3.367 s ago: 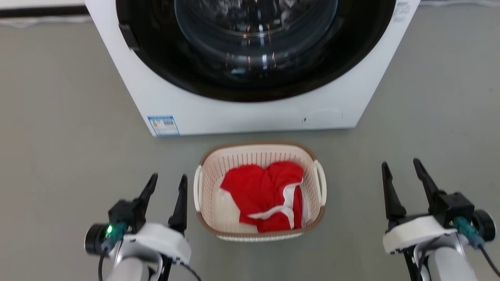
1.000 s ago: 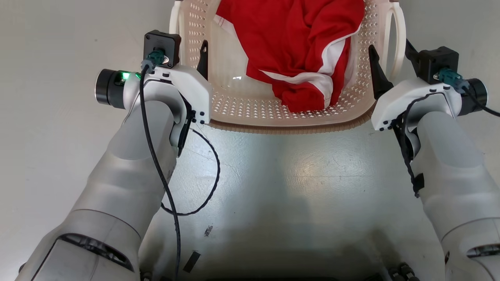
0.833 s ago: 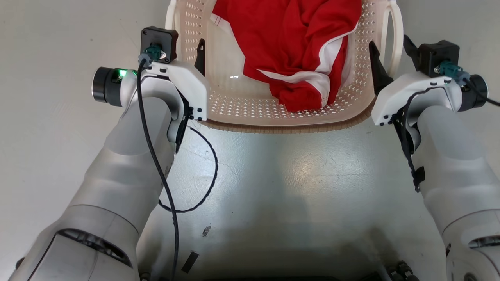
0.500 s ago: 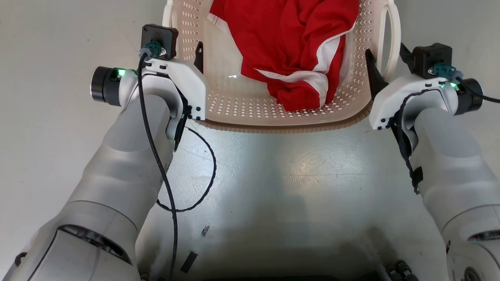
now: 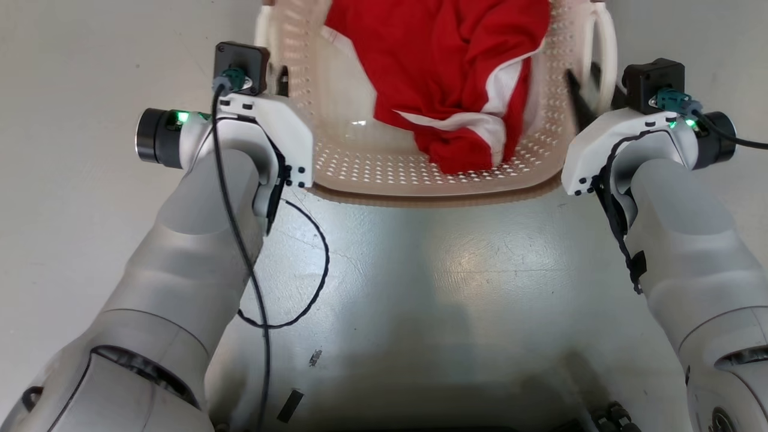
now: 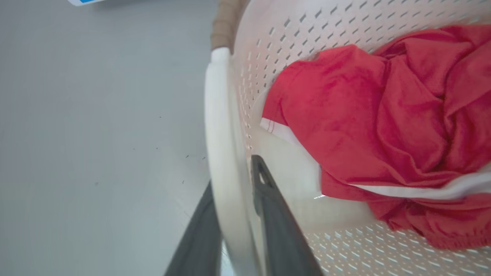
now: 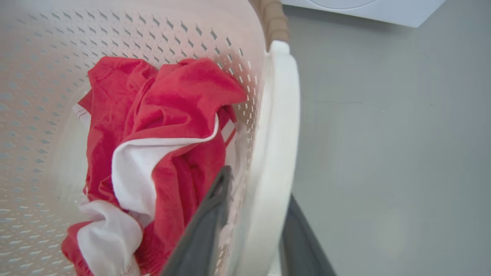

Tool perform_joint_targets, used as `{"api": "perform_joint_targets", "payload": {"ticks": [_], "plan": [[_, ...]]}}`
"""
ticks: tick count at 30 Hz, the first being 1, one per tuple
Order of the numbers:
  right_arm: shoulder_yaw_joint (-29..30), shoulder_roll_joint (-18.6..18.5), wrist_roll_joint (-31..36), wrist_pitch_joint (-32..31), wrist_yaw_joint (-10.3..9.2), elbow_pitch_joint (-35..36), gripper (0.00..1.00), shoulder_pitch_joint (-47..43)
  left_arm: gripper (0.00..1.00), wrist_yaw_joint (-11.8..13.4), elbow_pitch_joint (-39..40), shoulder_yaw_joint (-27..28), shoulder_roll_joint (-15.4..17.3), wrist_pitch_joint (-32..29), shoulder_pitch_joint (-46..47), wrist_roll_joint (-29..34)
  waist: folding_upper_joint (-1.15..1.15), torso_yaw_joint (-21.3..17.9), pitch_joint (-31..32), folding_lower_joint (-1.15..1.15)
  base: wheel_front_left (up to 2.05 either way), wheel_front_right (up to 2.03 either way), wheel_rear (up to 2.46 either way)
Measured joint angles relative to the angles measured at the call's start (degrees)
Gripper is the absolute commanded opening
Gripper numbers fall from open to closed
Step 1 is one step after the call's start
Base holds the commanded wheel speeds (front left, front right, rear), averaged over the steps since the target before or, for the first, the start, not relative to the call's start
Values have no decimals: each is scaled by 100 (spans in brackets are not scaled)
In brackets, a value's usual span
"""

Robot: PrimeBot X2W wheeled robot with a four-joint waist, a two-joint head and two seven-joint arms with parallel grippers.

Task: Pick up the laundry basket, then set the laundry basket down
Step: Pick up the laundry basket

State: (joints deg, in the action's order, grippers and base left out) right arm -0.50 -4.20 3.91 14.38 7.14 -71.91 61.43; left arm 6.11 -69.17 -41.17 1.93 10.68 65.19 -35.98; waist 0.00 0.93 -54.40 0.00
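Grey floor [image 5: 450, 270]; laundry basket [image 5: 360, 162] between end effectors [image 6: 233, 176] [image 7: 259, 184]

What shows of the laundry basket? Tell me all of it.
The laundry basket is cream-white perforated plastic, rounded-rectangular, with a brown woven-look rim and a white loop handle on each side. It stands upright and holds a crumpled red and white garment. The left pincer clamps its left handle, the right pincer the right handle, each with one finger inside.
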Motion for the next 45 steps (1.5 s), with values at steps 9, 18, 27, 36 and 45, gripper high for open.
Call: {"api": "perform_joint_targets", "payload": {"ticks": [9,18,27,36,45], "plan": [[-136,-12,-170,-9,-7,-103,0,-34,0,54,5,-231,-14,-8,-68,-288,0,9,219,0,0,0,0],[-1069,-10,-887,-389,-9,-94,0,-587,0,120,-126,-515,-16,-68,-732,-558,0,-36,893,0,0,0,0],[-2328,-23,-1986,-1098,-58,486,0,-1531,0,154,-357,-584,-10,-113,-1601,-823,0,-244,1937,0,0,0,0],[-3139,-26,-2750,-1926,-64,720,0,-2527,0,70,-489,-654,-8,-426,-2627,-1083,0,-546,3258,0,0,0,0],[-3544,-29,-3136,-2410,-66,798,0,-3097,0,-18,-381,-924,24,-857,-3293,-1234,0,-784,4495,0,0,0,0]]}}
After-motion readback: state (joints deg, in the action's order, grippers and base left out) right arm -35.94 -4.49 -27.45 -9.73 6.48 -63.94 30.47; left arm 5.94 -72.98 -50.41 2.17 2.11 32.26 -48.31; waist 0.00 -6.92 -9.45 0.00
